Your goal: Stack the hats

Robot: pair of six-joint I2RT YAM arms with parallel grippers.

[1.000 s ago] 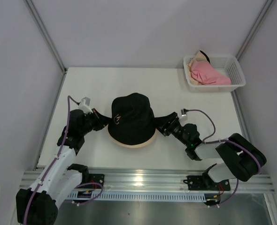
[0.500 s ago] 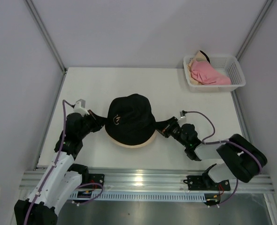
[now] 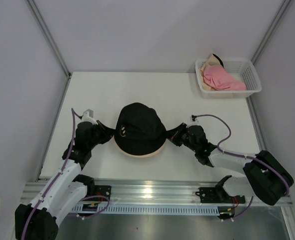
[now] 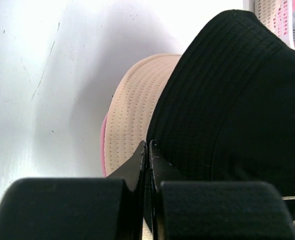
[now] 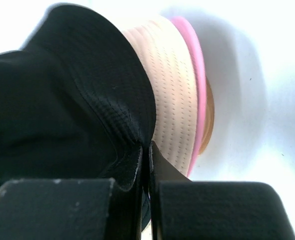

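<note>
A black hat (image 3: 139,126) lies on top of a stack in the middle of the table, over a cream-beige hat (image 3: 137,154) whose rim peeks out below. My left gripper (image 3: 109,134) is shut on the black hat's left brim (image 4: 187,125), its tips (image 4: 148,147) pressed together over the fabric. My right gripper (image 3: 170,136) is shut on the right brim (image 5: 112,100), tips (image 5: 146,150) pinching the fabric. Under the beige hat (image 5: 172,90) show a pink hat's edge (image 5: 195,75) and a sliver of a tan-brown hat's brim.
A white lattice basket (image 3: 251,75) stands at the back right corner with a pink hat (image 3: 222,80) and a pale peach hat (image 3: 209,65) in it. Grey walls close in the table on both sides.
My right gripper has shut on the black hat's brim. Both arms have shifted a little and the black hat now sits lower over the stack.
</note>
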